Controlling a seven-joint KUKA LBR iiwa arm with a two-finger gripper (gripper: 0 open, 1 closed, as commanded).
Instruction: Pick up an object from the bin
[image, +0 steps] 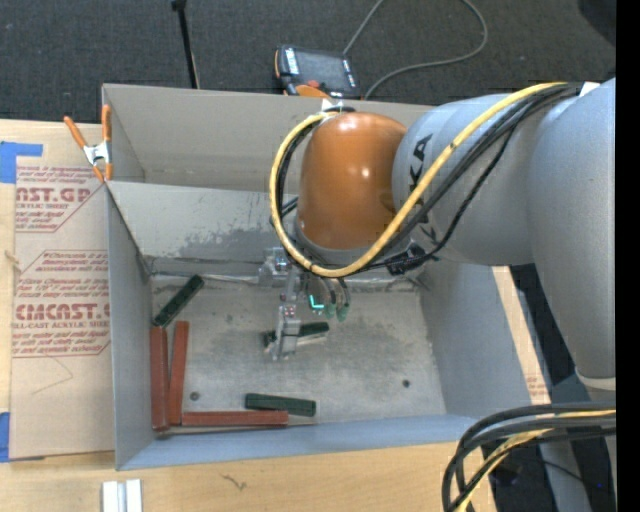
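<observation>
1. The gripper (287, 335) is low over the middle of the bin (130, 250) floor, below the arm's orange cover (345, 180).
2. A short dark green bar (314, 327) lies at the gripper's right side, touching or just beside it.
3. Jaw opening cannot be told, nor whether this bar is gripped.
4. A second green bar (178, 299) lies tilted at the far left, and a third green bar (280, 404) lies by the near wall.
5. 3 red bars (168, 375) form an L in the near left corner.

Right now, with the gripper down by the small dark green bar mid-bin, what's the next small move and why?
Probably a straight lift: the gripper sits low at the small dark green bar lying alone on the grey metal bin's floor, so lifting tests the grasp.
</observation>
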